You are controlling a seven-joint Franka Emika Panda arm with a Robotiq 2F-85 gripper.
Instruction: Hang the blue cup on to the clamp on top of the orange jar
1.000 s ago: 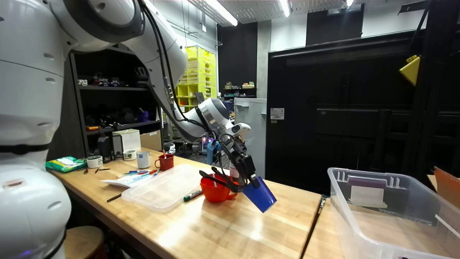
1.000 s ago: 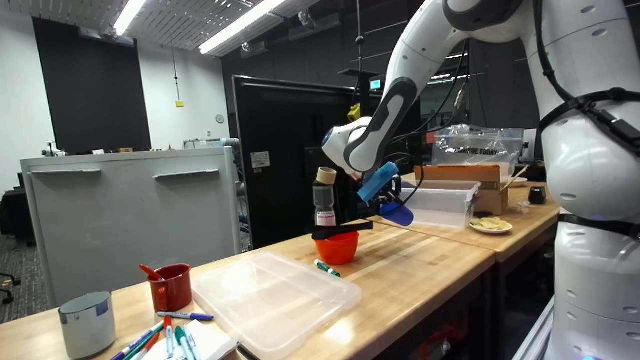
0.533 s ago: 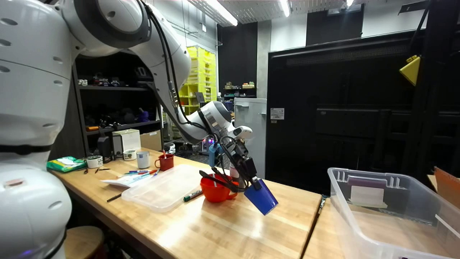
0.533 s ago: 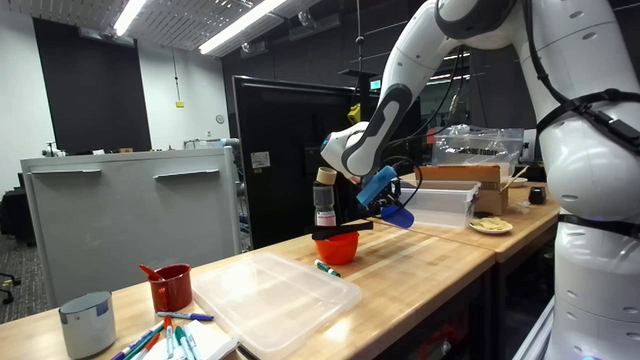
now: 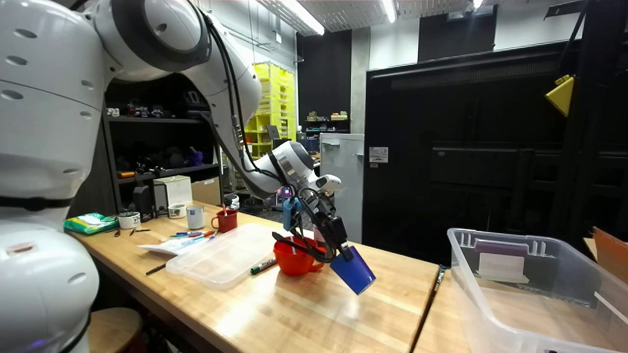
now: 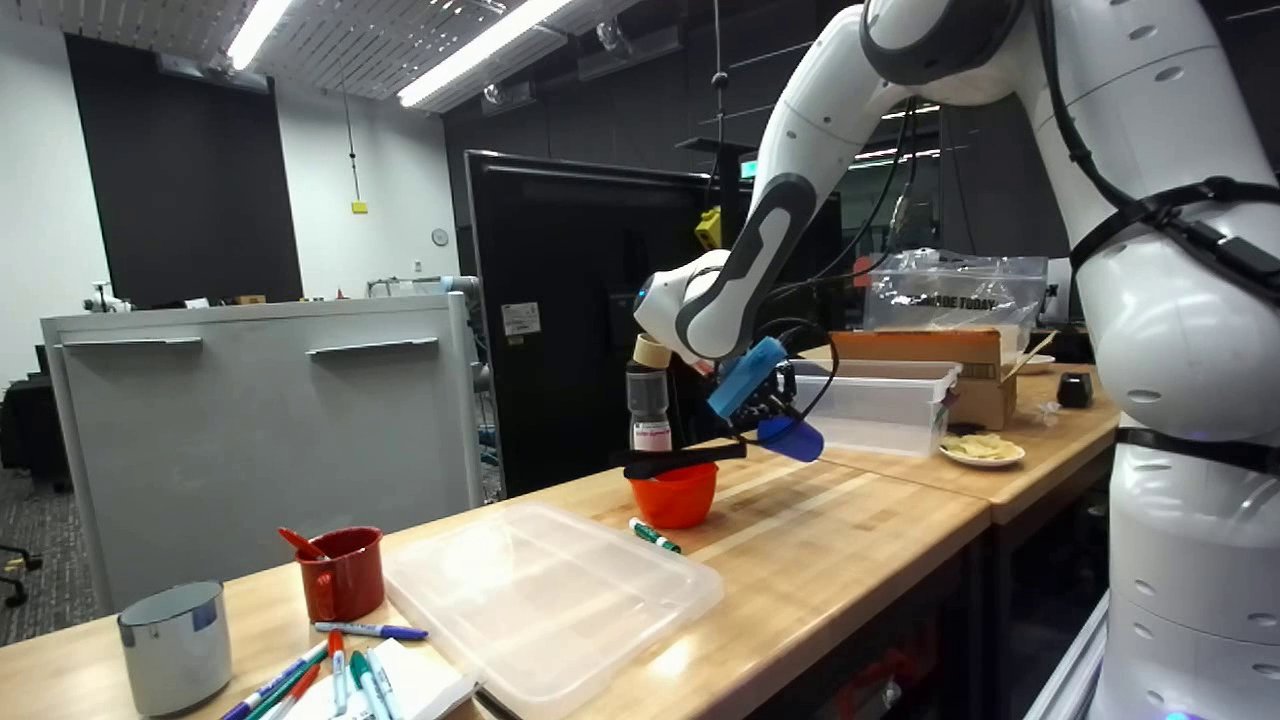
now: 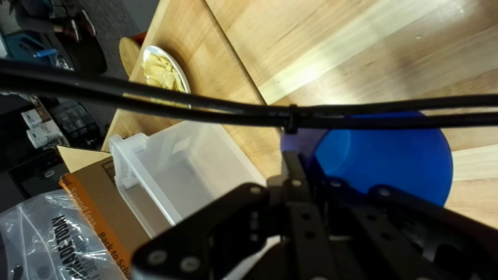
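Blue cup (image 5: 353, 272) in an exterior view: plain blue, tapered, tilted, base pointing away from jaws.
Orange jar (image 6: 675, 500) in an exterior view: to one side of jaws, black clamp (image 6: 690, 458) across top.
Gripper (image 7: 303, 164) in wrist view: narrow, pinching cup wall; interior bright blue.

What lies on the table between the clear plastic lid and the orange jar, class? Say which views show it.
A green marker lies between the clear plastic lid and the orange jar, as both exterior views show.
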